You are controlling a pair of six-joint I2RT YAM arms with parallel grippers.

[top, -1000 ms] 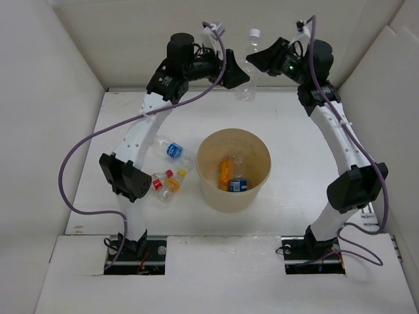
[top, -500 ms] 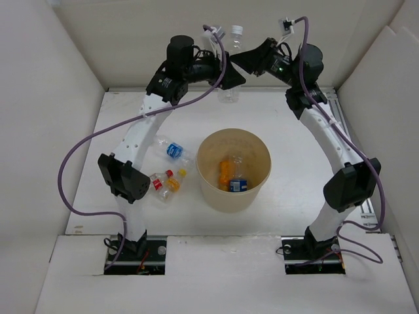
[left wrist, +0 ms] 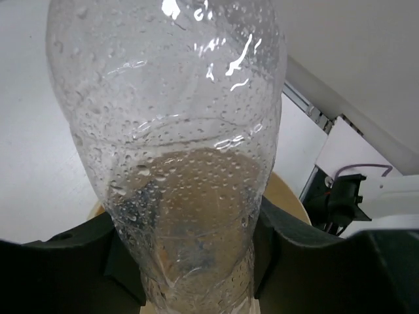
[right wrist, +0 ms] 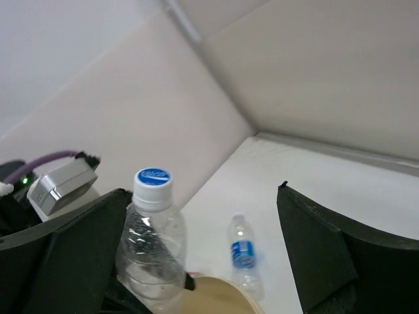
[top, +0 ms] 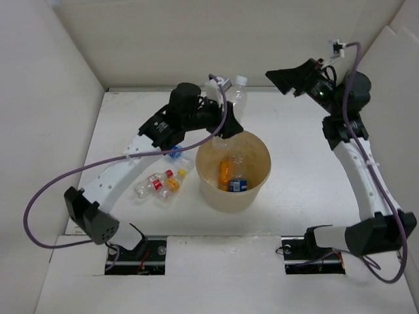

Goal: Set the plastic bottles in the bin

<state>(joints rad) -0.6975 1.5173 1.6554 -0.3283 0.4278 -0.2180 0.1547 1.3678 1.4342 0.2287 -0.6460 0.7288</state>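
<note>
My left gripper point(top: 230, 119) is shut on a clear unlabelled plastic bottle point(top: 237, 98) with a white cap, held upright just above the far-left rim of the tan bin point(top: 229, 199). In the left wrist view this bottle point(left wrist: 177, 131) fills the space between the fingers of the left gripper point(left wrist: 190, 222). My right gripper point(top: 283, 80) hangs open in the air at the back right, holding nothing. The right wrist view has the held bottle point(right wrist: 152, 242) at the left, between the wide-apart fingers of the right gripper point(right wrist: 203, 190). An orange bottle point(top: 224, 170) and a blue-labelled one point(top: 238, 185) lie in the bin.
On the table left of the bin lie a blue-labelled bottle point(top: 174, 154), partly under my left arm, a red-capped bottle point(top: 152, 185) and an orange-labelled bottle point(top: 171, 184). The blue-labelled bottle point(right wrist: 243, 252) also shows in the right wrist view. White walls close in the table on three sides.
The left gripper closed on the clear bottle, which the right gripper held, and carried it from the back wall to the bin. The right gripper opened and swung away to the right.
</note>
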